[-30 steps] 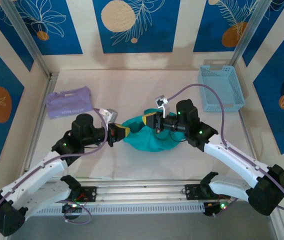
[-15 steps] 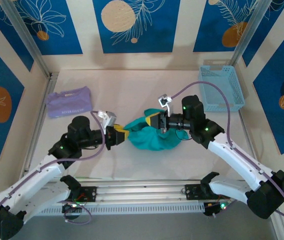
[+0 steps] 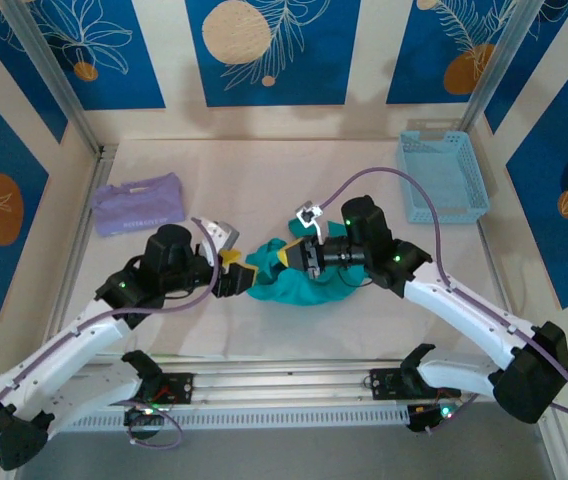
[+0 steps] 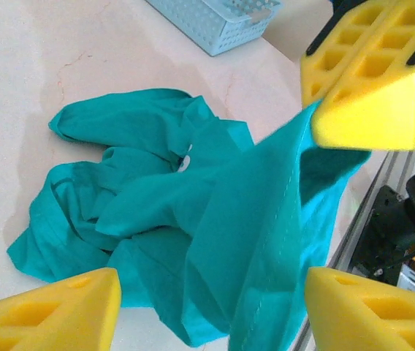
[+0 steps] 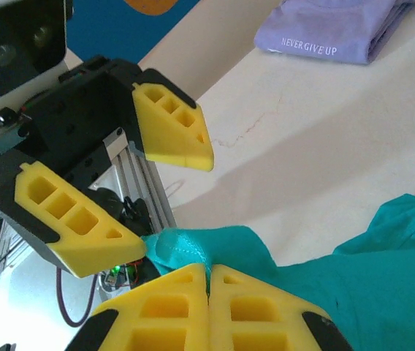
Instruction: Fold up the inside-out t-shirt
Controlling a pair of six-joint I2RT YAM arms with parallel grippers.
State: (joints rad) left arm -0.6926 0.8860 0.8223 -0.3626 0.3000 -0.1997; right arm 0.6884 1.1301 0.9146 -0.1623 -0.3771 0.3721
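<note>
Robot body, two matching units.
- Left arm (image 3: 74,345), right arm (image 3: 464,310): white link shells, rounded black joint housings (image 3: 529,375).
- Cable (image 3: 394,172): lavender-grey, one per arm, looping clear of the shell.
- Indicator lights (image 3: 399,263): small, green, on the black joints.
- Wrist cameras (image 3: 309,213): small silver-grey boxes.
- Left fingers (image 4: 54,307), right fingers (image 5: 164,307): bright yellow wedges with rows of rectangular pockets, on black backing.
- Gripper body (image 5: 69,117): black block, silver slide rail.
</note>
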